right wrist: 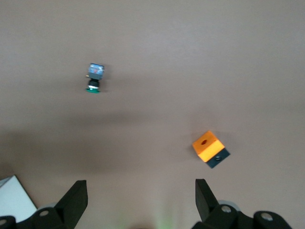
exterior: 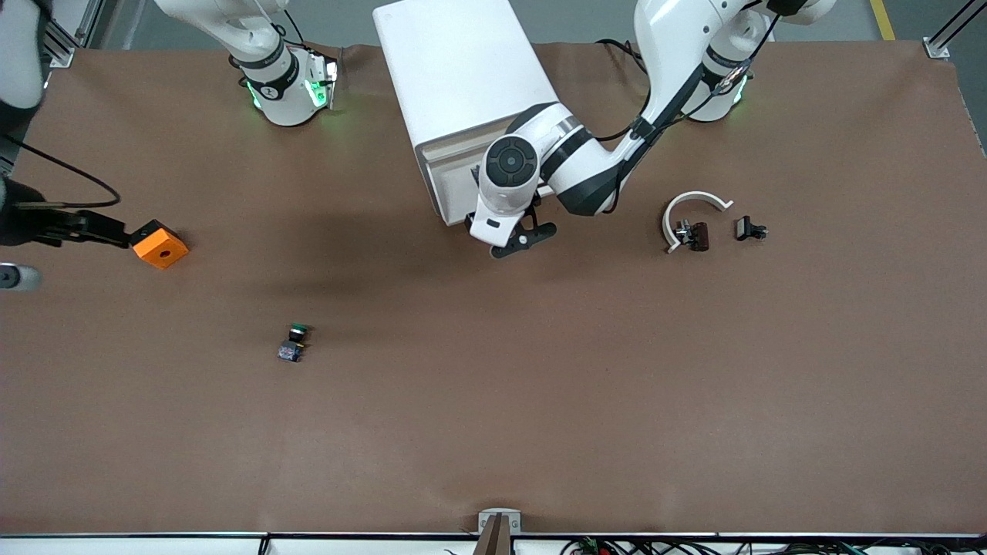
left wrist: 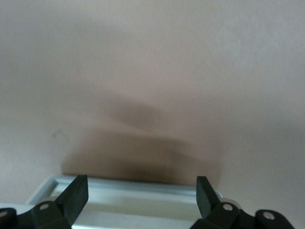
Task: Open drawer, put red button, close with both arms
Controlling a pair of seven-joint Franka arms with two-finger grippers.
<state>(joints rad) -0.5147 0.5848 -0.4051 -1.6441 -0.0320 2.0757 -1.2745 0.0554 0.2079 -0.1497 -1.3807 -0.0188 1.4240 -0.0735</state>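
The only markings are a small dark sign by the black band of each arm's base, too small to read.

The front view shows the white cabinet (exterior: 455, 77) between the two bases. The left arm (exterior: 586, 162) bends down across the cabinet's front and hides most of it. The left pincer (exterior: 518, 235) hangs just in front of the cabinet's top edge. The left wrist view shows the left pincer (left wrist: 142, 195) spread wide. The pale rim of the drawer (left wrist: 133, 188) runs between its fingertips (left wrist: 76, 195), cut off by the frame. I cannot tell how far the drawer stands out, or whether the fingers touch it.

The right arm is moving. The right pincer (right wrist: 141, 198) shows in the front view and in its own wrist view, spread wide and holding nothing, high over the tabletop (right wrist: 190, 57). That view takes in the orange cube (right wrist: 208, 147), the green-capped button (right wrist: 94, 76) and a corner of the cabinet.

The front view places the green-capped button farther down the tabletop than the cube, which lies toward the right arm's end. Toward the left arm's end lie a white curved piece (exterior: 694, 208), a dark reddish bit (exterior: 698, 235) touching it, and a small black part (exterior: 749, 229).

I cannot pick out the red button in any view.
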